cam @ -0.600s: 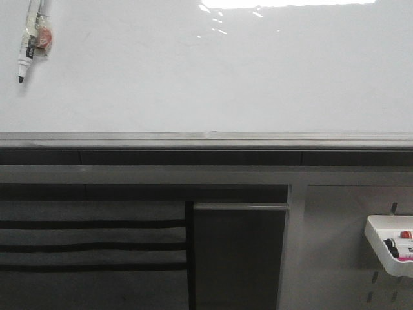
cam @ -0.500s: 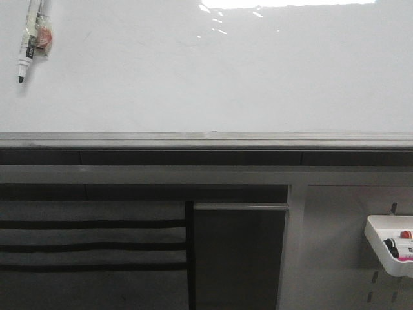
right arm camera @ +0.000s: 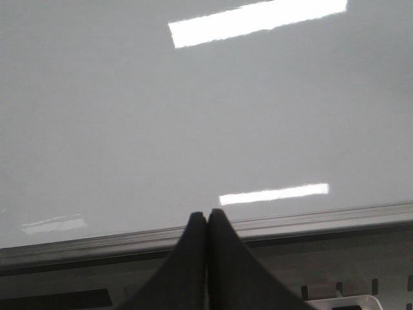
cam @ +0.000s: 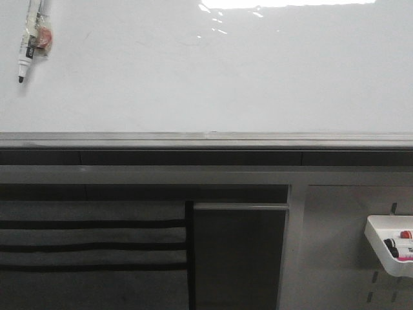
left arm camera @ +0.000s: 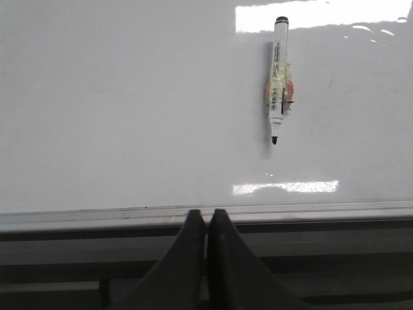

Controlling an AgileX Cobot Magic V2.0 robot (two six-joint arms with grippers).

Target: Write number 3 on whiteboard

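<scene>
Markers [cam: 400,247] lie in the white tray [cam: 381,248] below the whiteboard [cam: 226,77]; left gripper [left arm camera: 207,223] and right gripper [right arm camera: 206,223] clenched, empty.

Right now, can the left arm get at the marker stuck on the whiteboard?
Probably yes. The marker hangs uncapped on the bare whiteboard, with nothing between it and the left gripper. That gripper is shut, though, so it must open first.

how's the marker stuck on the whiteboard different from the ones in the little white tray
The marker on the whiteboard hangs alone, upright, tip down; the markers in the white tray lie side by side. The board marker shows its full white barrel with something clear and orange strapped to its middle; the tray markers show only parts of their white barrels and black, red and pink ends. Neither gripper, left or right, holds any of them.
</scene>
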